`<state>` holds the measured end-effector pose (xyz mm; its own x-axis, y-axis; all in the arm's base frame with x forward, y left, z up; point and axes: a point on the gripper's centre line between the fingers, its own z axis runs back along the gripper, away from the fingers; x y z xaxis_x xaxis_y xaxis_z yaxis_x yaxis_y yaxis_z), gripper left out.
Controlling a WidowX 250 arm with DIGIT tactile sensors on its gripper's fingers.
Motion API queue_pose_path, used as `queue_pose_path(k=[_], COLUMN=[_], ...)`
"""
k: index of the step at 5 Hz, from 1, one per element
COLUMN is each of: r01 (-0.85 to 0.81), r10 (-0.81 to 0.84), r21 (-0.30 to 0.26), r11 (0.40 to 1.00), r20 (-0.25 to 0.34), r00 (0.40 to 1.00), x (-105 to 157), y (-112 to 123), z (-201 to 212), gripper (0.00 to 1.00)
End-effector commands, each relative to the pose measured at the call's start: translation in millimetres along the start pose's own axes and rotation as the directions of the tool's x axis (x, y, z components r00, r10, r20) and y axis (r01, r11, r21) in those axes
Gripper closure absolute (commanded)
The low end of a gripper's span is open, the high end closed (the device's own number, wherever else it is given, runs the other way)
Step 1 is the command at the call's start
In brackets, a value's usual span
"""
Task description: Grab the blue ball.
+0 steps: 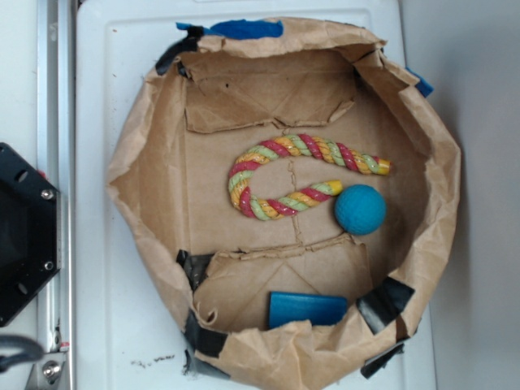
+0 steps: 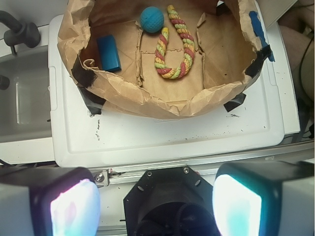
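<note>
Inside a ring of crumpled brown paper [image 1: 439,154] taped down on the white bench [image 1: 106,97], three items lie on a cardboard floor. Blue ball [image 1: 360,210]: teal, matte, sits right of centre in the exterior view, touching the lower tip of the rope toy [image 1: 276,175]. Rope toy is striped red, yellow and green, bent into a hook with its open ends toward the ball's side. Flat dark-blue block [image 1: 307,309] lies against the near paper wall, apart from ball and rope. Black tape patches [image 1: 386,299] hold the paper rim in places; blue tape [image 1: 244,28] on the far edge.

Wrist view: claw [image 2: 155,206] is well back from the paper ring, over the bench's edge and the metal rail [image 2: 197,164]. Its two pale fingers [image 2: 74,209] stand wide apart at the bottom corners of the frame, released, nothing between them. Ball appears at top centre there [image 2: 152,19], beside the rope's end.
</note>
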<state>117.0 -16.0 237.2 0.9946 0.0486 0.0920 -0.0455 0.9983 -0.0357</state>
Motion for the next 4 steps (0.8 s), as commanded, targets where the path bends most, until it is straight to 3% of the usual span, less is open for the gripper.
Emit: queue_pose_path(k=[1, 2, 3, 4], r01=[0.0, -0.024, -0.02, 0.021], r10=[0.0, 0.024, 0.025, -0.013], r21=[0.0, 0.003, -0.062, -0.052], r11=[1.0, 1.0, 0.998, 0.998], r20=[0.0, 0.017, 0.089, 0.163], r00=[1.0, 1.0, 0.996, 0.987], x=[0, 38, 76, 104], y=[0, -3, 14, 24], z=[0, -4, -9, -28], gripper=[0.0, 0.0, 0.0, 0.0])
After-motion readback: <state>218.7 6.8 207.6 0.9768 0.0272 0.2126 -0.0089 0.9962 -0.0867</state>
